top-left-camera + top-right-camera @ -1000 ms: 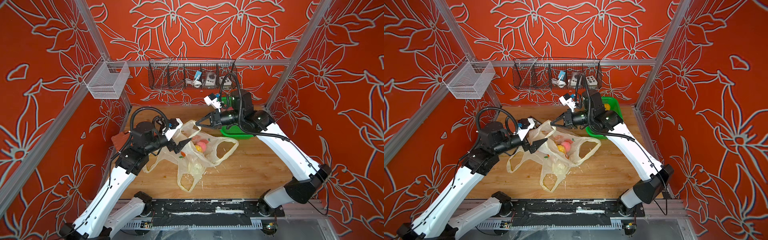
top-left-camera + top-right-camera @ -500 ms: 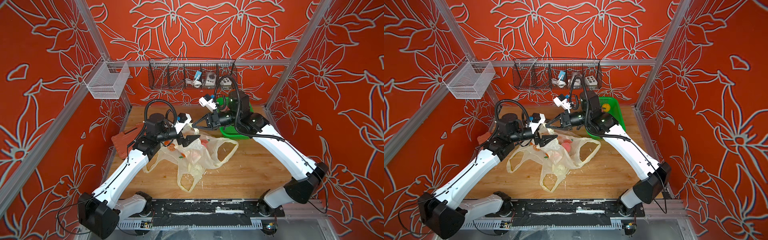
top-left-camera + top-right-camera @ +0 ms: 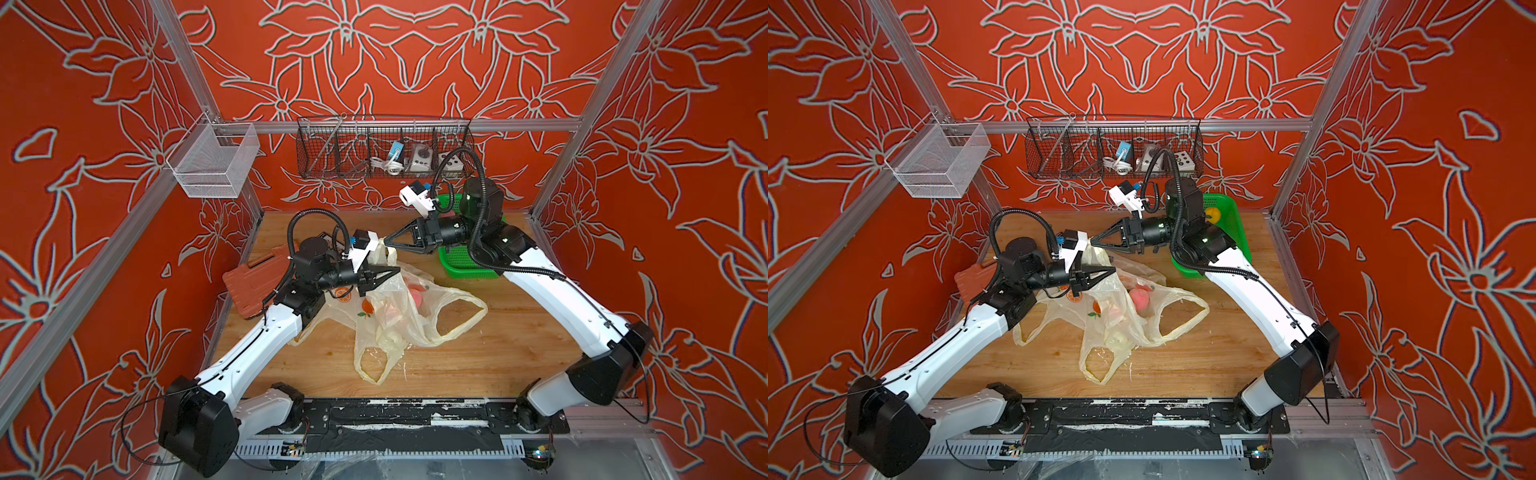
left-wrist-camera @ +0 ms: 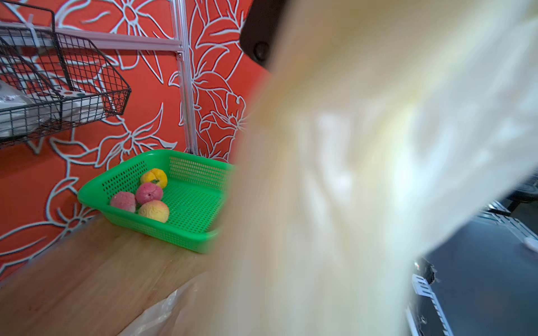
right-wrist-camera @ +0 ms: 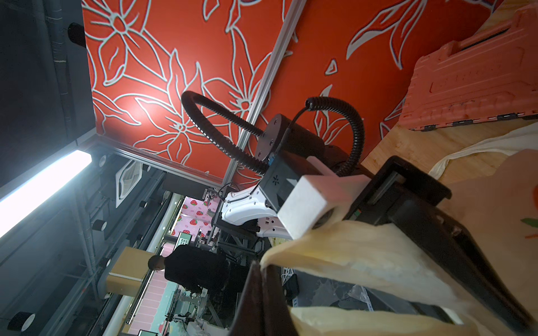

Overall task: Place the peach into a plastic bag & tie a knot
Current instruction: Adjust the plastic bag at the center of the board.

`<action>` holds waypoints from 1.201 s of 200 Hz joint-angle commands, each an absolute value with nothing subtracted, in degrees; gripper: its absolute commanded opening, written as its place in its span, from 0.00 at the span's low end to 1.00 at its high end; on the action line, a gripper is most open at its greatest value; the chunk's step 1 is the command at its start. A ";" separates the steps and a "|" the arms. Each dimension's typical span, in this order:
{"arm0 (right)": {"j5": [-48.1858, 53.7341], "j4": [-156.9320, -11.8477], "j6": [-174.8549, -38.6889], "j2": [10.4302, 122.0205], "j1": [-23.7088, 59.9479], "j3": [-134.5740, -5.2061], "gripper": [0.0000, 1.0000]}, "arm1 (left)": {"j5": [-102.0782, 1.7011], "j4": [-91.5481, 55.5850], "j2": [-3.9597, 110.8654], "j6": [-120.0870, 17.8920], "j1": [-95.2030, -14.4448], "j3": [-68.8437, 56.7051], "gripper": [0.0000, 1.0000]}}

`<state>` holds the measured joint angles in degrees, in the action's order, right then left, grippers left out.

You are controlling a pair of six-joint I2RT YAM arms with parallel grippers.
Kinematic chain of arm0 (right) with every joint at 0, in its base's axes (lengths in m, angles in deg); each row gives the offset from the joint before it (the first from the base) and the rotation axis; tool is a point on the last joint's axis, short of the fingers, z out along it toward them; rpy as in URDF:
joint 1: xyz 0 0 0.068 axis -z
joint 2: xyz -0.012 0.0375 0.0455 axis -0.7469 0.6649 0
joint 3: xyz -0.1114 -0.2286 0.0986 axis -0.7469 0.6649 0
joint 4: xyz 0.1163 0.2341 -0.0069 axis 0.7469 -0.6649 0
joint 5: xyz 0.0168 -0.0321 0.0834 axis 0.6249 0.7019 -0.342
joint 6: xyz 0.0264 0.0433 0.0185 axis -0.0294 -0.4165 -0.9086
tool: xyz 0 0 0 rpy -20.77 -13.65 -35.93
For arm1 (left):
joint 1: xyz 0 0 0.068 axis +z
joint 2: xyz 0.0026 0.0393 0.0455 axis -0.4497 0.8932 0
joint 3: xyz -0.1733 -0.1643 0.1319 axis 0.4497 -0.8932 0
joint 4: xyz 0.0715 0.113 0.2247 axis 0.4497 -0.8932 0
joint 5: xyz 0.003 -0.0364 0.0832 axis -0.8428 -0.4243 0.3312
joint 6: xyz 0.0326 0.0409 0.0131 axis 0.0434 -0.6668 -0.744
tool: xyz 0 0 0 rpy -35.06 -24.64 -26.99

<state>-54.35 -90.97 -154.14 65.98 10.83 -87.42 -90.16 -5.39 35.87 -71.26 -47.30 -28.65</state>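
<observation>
At the middle of the worktop (image 3: 519,332): cream plastic bag (image 3: 399,328), slumped, pink peach (image 3: 415,296) inside, seen through the film. Both handle loops (image 3: 484,308) lying open, untied. Clenched on the bag's raised rim, the right claw (image 3: 387,241). Beside it the left claw (image 3: 397,271), tips near together at the film; grasping or not, cannot tell. At the back corner, a green basket (image 3: 469,272).

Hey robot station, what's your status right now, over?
Left tool closing, right tool shut on plastic bag. Peach inside. No knot yet. Plastic blankets left wrist view.
</observation>
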 commanded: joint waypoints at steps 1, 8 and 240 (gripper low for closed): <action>-55.33 -87.46 -155.26 66.03 11.64 -87.74 0.00 | -90.92 -4.84 34.65 -69.85 -47.12 -28.27 0.18; -54.92 -88.32 -154.86 65.97 12.50 -87.94 0.00 | -90.23 -5.05 34.48 -69.41 -47.07 -28.44 0.12; -22.00 -128.03 -121.13 53.57 34.96 -87.63 0.00 | -44.13 -41.79 30.92 -69.32 -44.56 -8.54 0.01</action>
